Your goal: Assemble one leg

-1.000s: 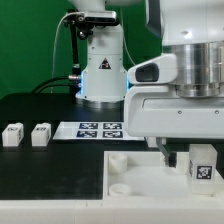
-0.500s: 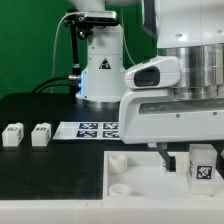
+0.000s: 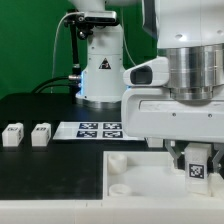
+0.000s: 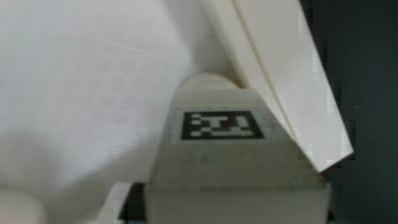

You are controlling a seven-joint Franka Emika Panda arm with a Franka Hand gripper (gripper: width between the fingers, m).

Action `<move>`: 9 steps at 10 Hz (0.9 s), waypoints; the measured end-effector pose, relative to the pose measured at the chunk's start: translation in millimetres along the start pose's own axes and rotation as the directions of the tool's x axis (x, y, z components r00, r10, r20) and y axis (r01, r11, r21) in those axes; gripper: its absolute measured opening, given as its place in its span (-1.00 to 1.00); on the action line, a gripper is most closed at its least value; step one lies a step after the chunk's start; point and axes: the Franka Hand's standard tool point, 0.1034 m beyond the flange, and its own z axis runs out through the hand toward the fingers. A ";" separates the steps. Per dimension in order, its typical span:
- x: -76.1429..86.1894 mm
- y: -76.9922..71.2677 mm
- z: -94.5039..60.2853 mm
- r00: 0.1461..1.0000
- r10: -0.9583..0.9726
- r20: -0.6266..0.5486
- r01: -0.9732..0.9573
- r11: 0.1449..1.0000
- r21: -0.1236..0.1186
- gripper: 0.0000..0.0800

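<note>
Overhead, the robot's white arm (image 3: 175, 95) fills the upper right of the exterior view, its broad wrist housing hanging low over the scene. Under everything lies a black tabletop (image 3: 40, 170). A large flat white panel (image 3: 145, 180) with round corner sockets occupies the lower middle and lower right of the frame. Behind it, in the middle of the frame, the marker board (image 3: 98, 128) lies flat, showing its black-and-white tags.

At the lower right, the pincer (image 3: 196, 163) reaches down above the panel and is pinching the leg (image 3: 197, 167), a small white block whose square tag faces the camera. Its dark fingers (image 3: 180, 158) press against the block's sides. In the wrist view the same leg (image 4: 222, 150) fills the middle of the picture, tag clearly legible, with the white panel (image 4: 80, 90) behind it.

Two spare legs (image 3: 13, 134) sit side by side at the left edge of the frame, well apart from the panel.
</note>
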 end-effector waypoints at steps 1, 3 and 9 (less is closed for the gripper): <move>1.0 0.4 0.0 0.984 0.177 0.014 -0.177 0.984 -0.024 -0.27; 0.1 1.0 1.9 0.789 0.613 0.029 -0.611 0.789 -0.068 -0.27; -4.0 0.6 1.6 0.530 0.848 0.013 -0.844 0.529 -0.086 0.18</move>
